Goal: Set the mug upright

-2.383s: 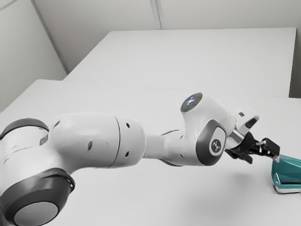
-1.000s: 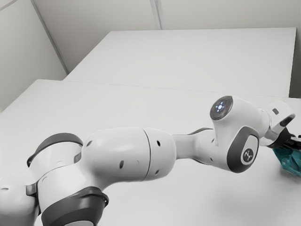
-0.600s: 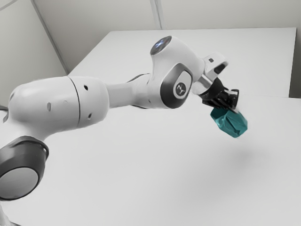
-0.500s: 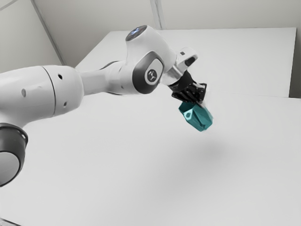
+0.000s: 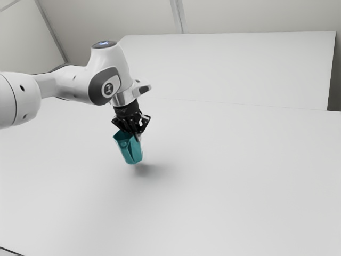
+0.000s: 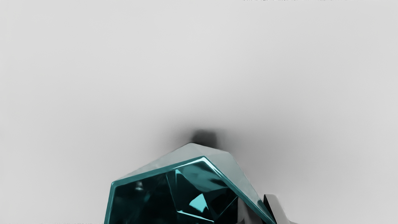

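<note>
Inside the mug [image 6: 183, 186] (wrist view), dark facets glint.

White emblem [image 5: 108, 88] with a dark mark on the arm [image 5: 74, 84]

White table [image 5: 240, 176] before pale grey walls [image 5: 256, 16].

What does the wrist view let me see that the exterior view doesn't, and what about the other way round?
Wrist view: you peek down through the open top of the teal mug, into its dark, shiny inside with bright glints.

Exterior view: you see the big white arm reaching across, the room's walls, and how the mug hangs below the black gripper.

Both: the teal mug, part of the gripper, the pale table, and a dark shadow on it.
</note>
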Robot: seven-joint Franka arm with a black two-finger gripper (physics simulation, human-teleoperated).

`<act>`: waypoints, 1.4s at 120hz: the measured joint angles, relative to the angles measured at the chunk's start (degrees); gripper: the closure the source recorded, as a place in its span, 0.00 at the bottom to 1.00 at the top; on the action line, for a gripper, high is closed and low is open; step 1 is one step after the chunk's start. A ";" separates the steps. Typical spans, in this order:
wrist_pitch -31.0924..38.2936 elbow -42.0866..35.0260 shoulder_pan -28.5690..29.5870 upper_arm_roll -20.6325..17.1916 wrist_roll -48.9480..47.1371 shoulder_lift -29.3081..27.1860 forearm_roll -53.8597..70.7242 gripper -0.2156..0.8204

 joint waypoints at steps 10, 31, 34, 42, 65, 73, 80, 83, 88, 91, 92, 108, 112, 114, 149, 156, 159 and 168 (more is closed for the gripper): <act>0.57 0.33 1.01 -0.01 -0.53 1.23 1.08 0.96; 3.02 2.11 0.87 -0.06 -1.52 4.49 1.56 0.96; 3.38 2.29 0.86 -0.07 -1.65 4.83 1.56 0.96; 4.22 2.58 0.85 -0.04 -2.00 5.55 1.54 0.96; 5.49 3.11 2.58 0.31 -2.89 6.42 1.72 0.96; 5.68 3.14 2.99 0.38 -3.14 6.70 1.80 0.96; 5.78 3.14 3.12 0.42 -3.35 7.08 1.84 0.96; 5.82 3.14 3.13 0.42 -3.43 7.26 1.85 0.96; 5.82 3.14 3.14 0.43 -3.57 7.64 1.87 0.96; 5.80 3.14 3.14 0.43 -3.64 7.82 1.87 0.96; 5.80 3.14 3.14 0.43 -3.67 7.87 1.87 0.96; 5.57 3.14 3.06 0.43 -3.88 8.12 1.78 0.88; 5.48 3.15 3.06 0.43 -3.87 8.13 1.69 0.82; 5.45 3.17 3.06 0.43 -3.86 8.13 1.63 0.79; 5.18 3.74 3.02 0.29 -3.83 7.64 0.34 0.38; 5.15 3.92 2.99 0.19 -3.83 6.72 0.16 0.34; 5.08 3.96 2.99 0.12 -3.83 6.02 0.11 0.33; 4.24 4.00 3.03 -0.06 -3.73 3.57 0.02 0.30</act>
